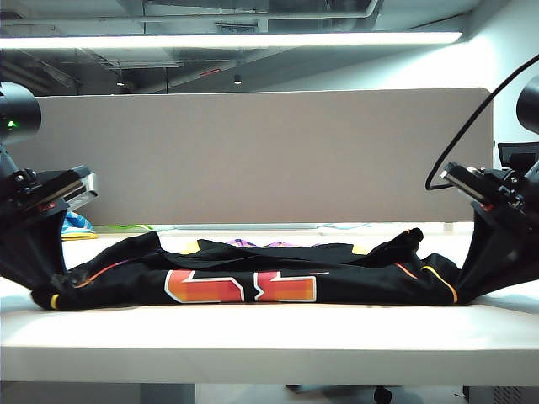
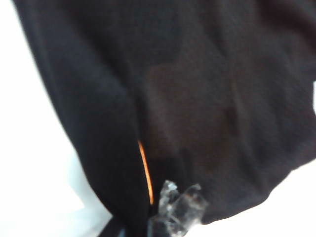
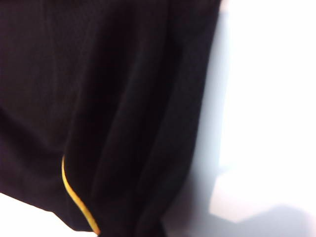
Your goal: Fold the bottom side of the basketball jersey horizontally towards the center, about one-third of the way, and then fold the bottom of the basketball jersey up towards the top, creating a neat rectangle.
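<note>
Exterior view: the basketball jersey lies bunched across the white tabletop, its black cloth rumpled so that only the lower part of the orange gradient number shows; the digits cannot be read for certain, and no lettering or brand is legible. The left hand is down at the jersey's left end and the right hand at its right end, both largely hidden behind dark arm housings and cloth. Left wrist view: black fabric fills the picture, an orange stripe runs down a fold, and translucent fingertips, blurred and cut off by the edge, stand close together against the cloth; a firm grip cannot be confirmed. Right wrist view: black fabric with a yellow stripe; the right hand itself is not seen here, so its state cannot be told. A grey partition stands behind the tabletop.
</note>
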`<state>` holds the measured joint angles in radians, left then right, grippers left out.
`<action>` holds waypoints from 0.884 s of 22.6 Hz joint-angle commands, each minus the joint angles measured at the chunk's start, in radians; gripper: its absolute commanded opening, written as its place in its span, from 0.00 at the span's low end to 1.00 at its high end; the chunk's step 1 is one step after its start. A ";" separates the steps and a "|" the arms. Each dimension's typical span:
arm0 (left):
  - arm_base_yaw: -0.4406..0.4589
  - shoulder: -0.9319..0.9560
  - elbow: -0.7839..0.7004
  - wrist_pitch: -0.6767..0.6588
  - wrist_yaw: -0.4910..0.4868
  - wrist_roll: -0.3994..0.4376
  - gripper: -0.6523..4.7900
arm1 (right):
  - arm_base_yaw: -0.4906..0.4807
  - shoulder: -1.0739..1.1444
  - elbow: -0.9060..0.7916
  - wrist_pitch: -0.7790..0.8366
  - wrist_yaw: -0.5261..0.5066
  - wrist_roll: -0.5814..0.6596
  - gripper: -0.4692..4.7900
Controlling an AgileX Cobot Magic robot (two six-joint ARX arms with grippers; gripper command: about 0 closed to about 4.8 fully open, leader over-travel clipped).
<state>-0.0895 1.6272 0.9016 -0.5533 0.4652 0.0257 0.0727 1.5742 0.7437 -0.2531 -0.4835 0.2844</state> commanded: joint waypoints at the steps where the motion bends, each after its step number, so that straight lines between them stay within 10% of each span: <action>1: -0.002 -0.004 -0.002 -0.003 0.108 -0.013 0.14 | 0.001 -0.017 -0.002 -0.047 -0.021 -0.021 0.08; 13: -0.002 -0.417 -0.002 -0.430 0.071 0.052 0.11 | 0.002 -0.534 -0.005 -0.502 -0.030 -0.132 0.08; 20: -0.002 -0.497 0.000 -0.094 0.020 0.013 0.11 | -0.008 -0.637 -0.004 -0.278 0.093 -0.043 0.08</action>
<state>-0.0917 1.1152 0.8986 -0.7464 0.5003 0.0479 0.0696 0.9257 0.7376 -0.6243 -0.4042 0.2211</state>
